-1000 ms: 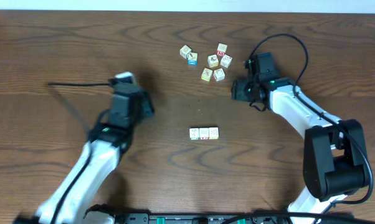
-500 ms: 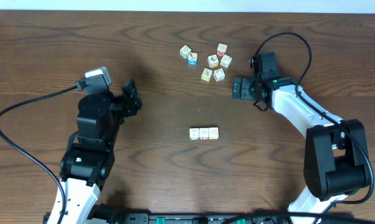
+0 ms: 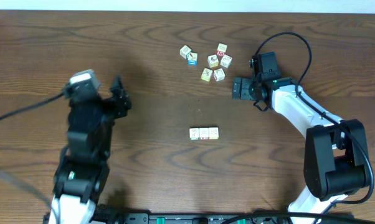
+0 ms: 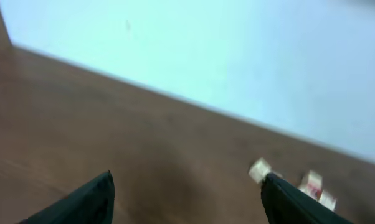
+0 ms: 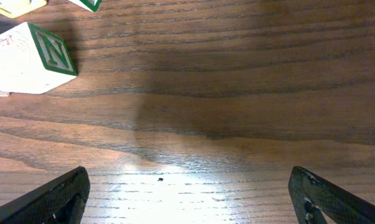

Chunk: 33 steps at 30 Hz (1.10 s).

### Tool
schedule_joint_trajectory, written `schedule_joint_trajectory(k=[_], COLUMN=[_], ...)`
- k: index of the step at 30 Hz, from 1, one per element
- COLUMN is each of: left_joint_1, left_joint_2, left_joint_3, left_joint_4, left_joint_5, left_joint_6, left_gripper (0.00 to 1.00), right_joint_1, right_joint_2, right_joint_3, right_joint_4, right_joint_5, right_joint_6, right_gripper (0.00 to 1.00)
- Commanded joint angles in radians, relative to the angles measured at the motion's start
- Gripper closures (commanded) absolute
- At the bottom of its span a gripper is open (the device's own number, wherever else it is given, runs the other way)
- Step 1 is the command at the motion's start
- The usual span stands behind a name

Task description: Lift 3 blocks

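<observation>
Overhead, noted the blocks [image 3: 204, 133] touching in a row in the middle of the table [image 3: 38, 37], well apart from the left gripper [image 3: 120, 94] and the right gripper [image 3: 236, 89], both spread and empty. Left wrist, blurred: saw fingers [image 4: 91, 199] parted, loose cubes [image 4: 311, 184] far ahead. Right wrist: found fingers [image 5: 56, 196] wide over wood, green-edged N cube [image 5: 32, 59] at upper left.

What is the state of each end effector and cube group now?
Left black two-finger end effector: open, empty.
Right black two-finger end effector: open, empty.
Row of three pale wooden picture cubes: resting on brown wooden table, side by side, unlifted.
Loose group of small wooden cubes: scattered on table, none gripped.
</observation>
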State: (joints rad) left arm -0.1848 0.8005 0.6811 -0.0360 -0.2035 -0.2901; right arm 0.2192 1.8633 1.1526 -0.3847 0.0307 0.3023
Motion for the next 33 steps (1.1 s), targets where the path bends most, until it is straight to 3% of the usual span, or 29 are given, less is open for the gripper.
schedule_joint_trajectory(k=[1,5,10,18,25,28,33], left_joint_1=[0.006,0.029,0.073,0.084,0.098,0.103,0.105], left_joint_2=[-0.18,-0.428,-0.623,-0.749,-0.8,-0.8,-0.8], left_joint_3=[-0.13,-0.351,-0.469,-0.594,-0.677,-0.677,-0.677], left_joint_4=[0.064,0.219,0.193,0.152,0.072,-0.017,-0.013], left_joint_5=[-0.076,-0.086,-0.087,-0.124,-0.175,-0.174,-0.154], left_joint_6=[0.027,0.027,0.024,0.014,-0.131,-0.127,-0.085], left_gripper=[0.24,0.24,0.24,0.24,0.24,0.24,0.24], right_joint_1=[-0.002,-0.002,-0.002,-0.002,-0.002,-0.002,-0.002], right_joint_2=[-0.025,-0.025,-0.025,-0.025,-0.025,-0.025,-0.025], right_joint_3=[0.013,0.013,0.013,0.013,0.013,0.013,0.013], right_joint_4=[-0.001,-0.001,-0.001,-0.001,-0.001,-0.001,-0.001], right_joint_5=[0.014,0.014,0.014,0.014,0.014,0.014,0.014], right_joint_6=[-0.012,-0.012,-0.012,-0.012,-0.012,-0.012,-0.012], right_gripper=[0.01,0.01,0.01,0.01,0.01,0.01,0.01])
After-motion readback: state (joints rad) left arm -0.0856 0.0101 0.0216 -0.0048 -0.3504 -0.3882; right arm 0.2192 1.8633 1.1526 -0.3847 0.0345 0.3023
